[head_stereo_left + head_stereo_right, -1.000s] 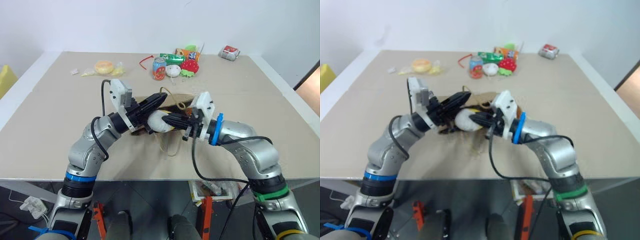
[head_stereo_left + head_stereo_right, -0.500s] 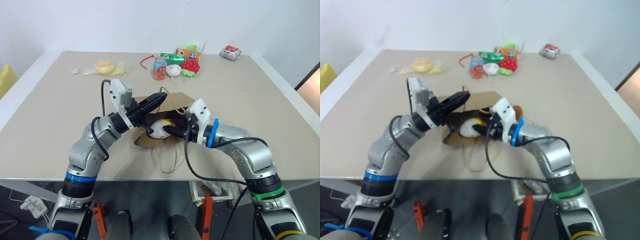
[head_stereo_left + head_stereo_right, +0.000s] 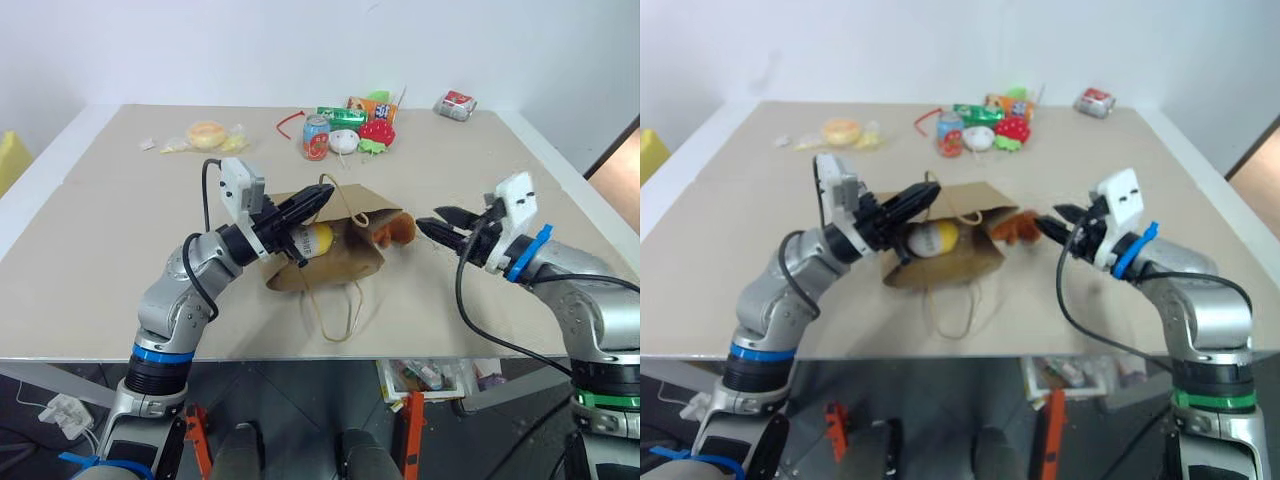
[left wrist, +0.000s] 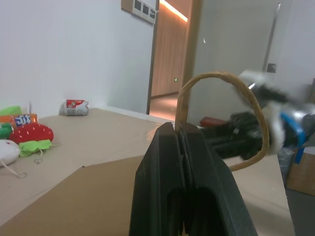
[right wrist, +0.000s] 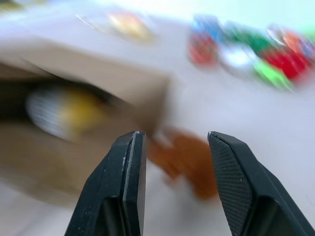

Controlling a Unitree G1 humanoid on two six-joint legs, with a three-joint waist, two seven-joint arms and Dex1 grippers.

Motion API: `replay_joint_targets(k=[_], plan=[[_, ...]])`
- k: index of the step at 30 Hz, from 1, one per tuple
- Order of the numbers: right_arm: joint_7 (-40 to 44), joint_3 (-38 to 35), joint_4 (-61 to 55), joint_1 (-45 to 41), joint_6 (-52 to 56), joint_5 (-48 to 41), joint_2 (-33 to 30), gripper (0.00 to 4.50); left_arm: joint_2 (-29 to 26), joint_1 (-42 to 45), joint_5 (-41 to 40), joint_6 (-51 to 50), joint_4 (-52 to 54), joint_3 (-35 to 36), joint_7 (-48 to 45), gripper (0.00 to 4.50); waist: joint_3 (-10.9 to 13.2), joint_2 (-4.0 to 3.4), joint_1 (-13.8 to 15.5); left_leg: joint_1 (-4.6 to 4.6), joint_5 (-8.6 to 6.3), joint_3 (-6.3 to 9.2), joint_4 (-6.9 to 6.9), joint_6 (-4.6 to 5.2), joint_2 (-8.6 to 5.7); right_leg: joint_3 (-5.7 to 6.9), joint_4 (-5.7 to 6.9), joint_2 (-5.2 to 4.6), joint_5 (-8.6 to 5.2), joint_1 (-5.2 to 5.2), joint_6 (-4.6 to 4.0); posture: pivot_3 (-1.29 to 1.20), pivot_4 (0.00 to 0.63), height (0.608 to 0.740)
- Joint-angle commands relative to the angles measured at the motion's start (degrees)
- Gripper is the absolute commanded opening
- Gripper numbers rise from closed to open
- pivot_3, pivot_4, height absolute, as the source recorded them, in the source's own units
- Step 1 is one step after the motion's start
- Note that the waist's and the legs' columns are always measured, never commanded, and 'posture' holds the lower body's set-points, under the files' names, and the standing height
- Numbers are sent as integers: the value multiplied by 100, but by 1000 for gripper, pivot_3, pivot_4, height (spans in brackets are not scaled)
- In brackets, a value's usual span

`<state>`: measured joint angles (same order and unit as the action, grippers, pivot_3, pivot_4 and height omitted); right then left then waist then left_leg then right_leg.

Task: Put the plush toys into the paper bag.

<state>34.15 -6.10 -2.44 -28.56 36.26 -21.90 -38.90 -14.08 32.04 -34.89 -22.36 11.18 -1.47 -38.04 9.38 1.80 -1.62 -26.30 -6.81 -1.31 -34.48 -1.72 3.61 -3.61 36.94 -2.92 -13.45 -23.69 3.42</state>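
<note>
Left eye view: the open right gripper (image 3: pixel 432 222) faces the fuzzy orange-brown plush toy (image 3: pixel 394 229) just ahead; it looks soft and light, so grab its fat middle. The left gripper (image 3: pixel 322 198) pinches the brown paper bag's (image 3: pixel 345 262) cord handle (image 4: pixel 231 98).

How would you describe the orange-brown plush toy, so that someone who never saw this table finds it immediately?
Start at the brown paper bag lying in the middle of the table. At its right edge, toward the right gripper, lies the fuzzy orange-brown plush toy. Its fur and its place outside the bag set it apart from the smooth white-and-yellow egg-shaped toy in the bag's mouth.
</note>
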Motion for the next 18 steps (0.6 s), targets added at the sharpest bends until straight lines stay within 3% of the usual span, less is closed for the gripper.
replay_joint_targets(k=[1, 8, 18], plan=[[-853, 422, 1358, -730, -443, 929, 423, 2251, 17, 61, -17, 89, 167, 72, -24, 0, 1, -3, 4, -2, 1, 0, 0, 0, -1, -1, 0, 0, 1, -1, 1, 0, 150, 740], [-1076, 556, 2290, -1372, -837, 1206, 941, 2251, -14, 10, -26, 51, 250, 103, 1, 0, 2, -2, 6, -16, 1, -3, 8, 1, -2, -28, 1, 13, 0, -15, 20, 0, 150, 740], [-754, 320, 2083, -1330, -830, 1016, 979, 2251, -21, -28, -37, 21, 307, 109, 45, 0, 3, -2, 25, -19, 1, -3, 10, 2, -1, -30, 1, 17, 1, -18, 26, 0, 150, 740]])
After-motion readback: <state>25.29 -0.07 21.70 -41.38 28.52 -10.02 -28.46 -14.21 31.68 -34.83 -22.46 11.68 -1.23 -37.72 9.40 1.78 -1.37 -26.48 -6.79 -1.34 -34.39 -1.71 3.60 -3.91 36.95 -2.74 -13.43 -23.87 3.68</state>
